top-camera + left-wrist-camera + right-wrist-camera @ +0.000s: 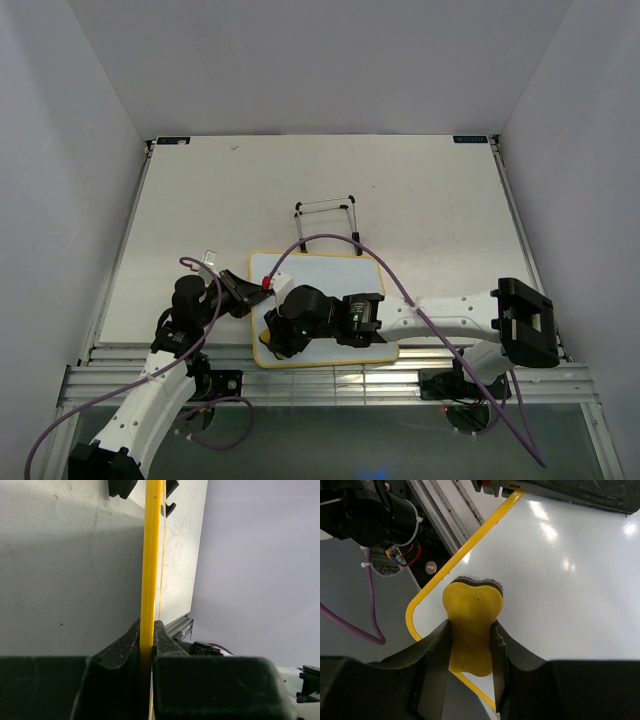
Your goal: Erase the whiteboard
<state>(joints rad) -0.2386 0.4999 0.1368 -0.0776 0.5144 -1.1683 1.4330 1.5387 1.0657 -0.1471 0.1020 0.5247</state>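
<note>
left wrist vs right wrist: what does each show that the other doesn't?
Left wrist only: the left gripper clamped on the yellow frame of the whiteboard, seen edge-on, with bare table beside it.
Right wrist only: the right gripper holding the yellow eraser on the board's white face near a rounded corner. That patch of the face looks clean. A purple cable hangs off to the side.
Both: the board's yellow frame.
</note>
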